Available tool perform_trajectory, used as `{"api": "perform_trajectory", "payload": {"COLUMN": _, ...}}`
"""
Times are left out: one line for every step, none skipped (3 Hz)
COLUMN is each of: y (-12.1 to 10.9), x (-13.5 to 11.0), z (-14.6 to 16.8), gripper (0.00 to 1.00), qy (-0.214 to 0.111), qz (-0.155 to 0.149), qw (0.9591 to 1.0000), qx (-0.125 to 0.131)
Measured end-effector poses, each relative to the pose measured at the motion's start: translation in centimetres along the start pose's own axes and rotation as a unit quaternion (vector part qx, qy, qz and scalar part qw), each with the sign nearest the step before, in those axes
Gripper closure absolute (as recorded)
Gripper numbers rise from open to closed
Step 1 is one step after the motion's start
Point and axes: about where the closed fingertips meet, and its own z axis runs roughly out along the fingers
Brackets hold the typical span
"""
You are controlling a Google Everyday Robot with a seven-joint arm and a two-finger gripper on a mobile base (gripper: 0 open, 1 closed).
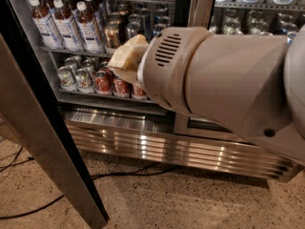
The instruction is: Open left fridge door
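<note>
A speckled stone floor (190, 204) ran in front of a lit drinks cooler, with black cables (28, 209) trailing across it at far left. The left fridge door (47, 147) stood swung well out from the cabinet, its steel edge cutting diagonally across the left foreground. Its handle was out of view. The door looked heavy and rigid, carried on its hinges, with smooth metal likely to slip under a light touch and a glass pane that should not be knocked. The frame edge or the handle seemed the sound place to hold.

Behind it, bottles (66, 25) and cans (95, 78) filled the exposed shelves above a ribbed steel kick panel (167, 147). The gripper (125, 56) hung in front of the can shelf, clear of the door. Whether it was wide or closed could not be told. The robot's bulky arm (228, 80) blocked much of the right, partly masking the twin door (248, 13).
</note>
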Motion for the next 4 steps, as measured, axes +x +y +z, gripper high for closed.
{"api": "perform_trajectory", "payload": {"y": -2.6, "x": 2.7, "z": 2.2, "gripper": 1.00, "qy": 0.016, "qz": 0.004, "qw": 0.9997, "qx": 0.019}}
{"api": "perform_trajectory", "payload": {"y": -10.4, "x": 8.1, "z": 6.3, "gripper": 1.00, "qy": 0.051, "qz": 0.027, "qw": 0.9956, "qx": 0.074}}
{"api": "perform_trajectory", "payload": {"y": -17.3, "x": 12.4, "z": 8.0, "gripper": 1.00, "qy": 0.079, "qz": 0.050, "qw": 0.9875, "qx": 0.127}}
{"api": "perform_trajectory", "payload": {"y": -22.3, "x": 15.4, "z": 8.4, "gripper": 1.00, "qy": 0.096, "qz": 0.065, "qw": 0.9792, "qx": 0.166}}
